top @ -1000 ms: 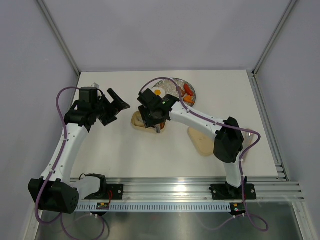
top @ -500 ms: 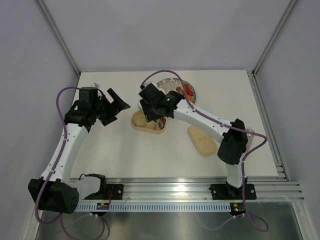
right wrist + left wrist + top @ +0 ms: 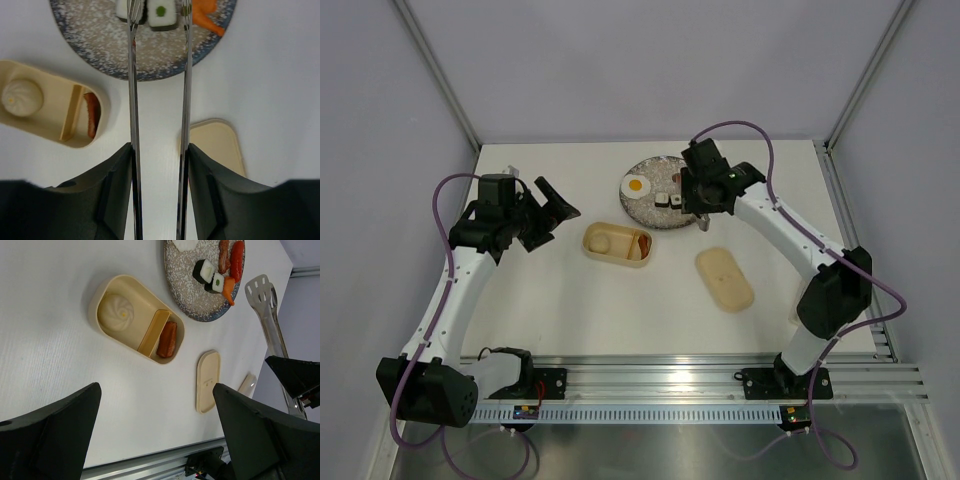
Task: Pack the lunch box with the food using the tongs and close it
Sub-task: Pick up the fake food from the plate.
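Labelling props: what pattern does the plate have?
The plate is speckled grey with a dark rim; right wrist view.

A white counter (image 3: 570,300) sits inside an enclosure of plain, pale lavender-grey walls (image 3: 650,60). Slanting aluminium posts (image 3: 436,70) rise from its far corners. A slotted aluminium rail (image 3: 670,380) runs along its near edge, with a brushed metal surface (image 3: 650,450) below. The light is soft and even.

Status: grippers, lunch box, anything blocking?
Left gripper open, empty. Right gripper shut on tongs, tips over sushi on plate. Lunch box holds bun, sausage; lid off. Nothing blocking.
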Controlling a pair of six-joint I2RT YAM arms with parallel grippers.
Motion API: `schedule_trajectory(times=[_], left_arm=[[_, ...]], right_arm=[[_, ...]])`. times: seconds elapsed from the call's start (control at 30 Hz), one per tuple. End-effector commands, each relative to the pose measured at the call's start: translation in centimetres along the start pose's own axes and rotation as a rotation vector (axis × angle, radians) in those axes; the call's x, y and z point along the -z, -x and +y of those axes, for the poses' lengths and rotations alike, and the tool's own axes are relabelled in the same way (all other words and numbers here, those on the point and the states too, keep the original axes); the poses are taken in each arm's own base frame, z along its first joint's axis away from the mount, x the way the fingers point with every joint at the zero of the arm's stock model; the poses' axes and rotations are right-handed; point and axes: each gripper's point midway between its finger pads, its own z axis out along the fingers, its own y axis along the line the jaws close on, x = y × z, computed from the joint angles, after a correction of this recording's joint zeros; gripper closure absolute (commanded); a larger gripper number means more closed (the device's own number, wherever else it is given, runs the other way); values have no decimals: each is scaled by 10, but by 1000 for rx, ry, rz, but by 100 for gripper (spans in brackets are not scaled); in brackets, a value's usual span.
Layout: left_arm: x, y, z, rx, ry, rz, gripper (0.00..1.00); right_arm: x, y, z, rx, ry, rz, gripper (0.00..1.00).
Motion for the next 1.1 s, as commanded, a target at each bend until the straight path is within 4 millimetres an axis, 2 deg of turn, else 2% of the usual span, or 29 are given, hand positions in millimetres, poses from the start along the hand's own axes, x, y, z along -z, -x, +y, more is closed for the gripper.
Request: schedule_trajectory(times=[0.0,0.03,0.13,0.23,0.6,1.07], left_arm=[[1,6,-4,-15,-29,-30,1],[1,6,-5,-15,-29,-29,1],[0,5,-3,-14,-26,-24,1],[0,6,-4,-15,-26,-24,1],[-2,5,-1,-16,-16,-19,1],[-2,4,0,-17,-15,-20,1]], right_arm=[[5,11,-29,-40,-31,-45,47],[0,9,-43,-50,-60,-32,47],[-11,7,-61,-59,-100,-13,47],[-17,13,-68,-55,-112,-15,47],[-46,13,-70,-16,-123,42,45],[-64,10,-60,3,-87,83,45]])
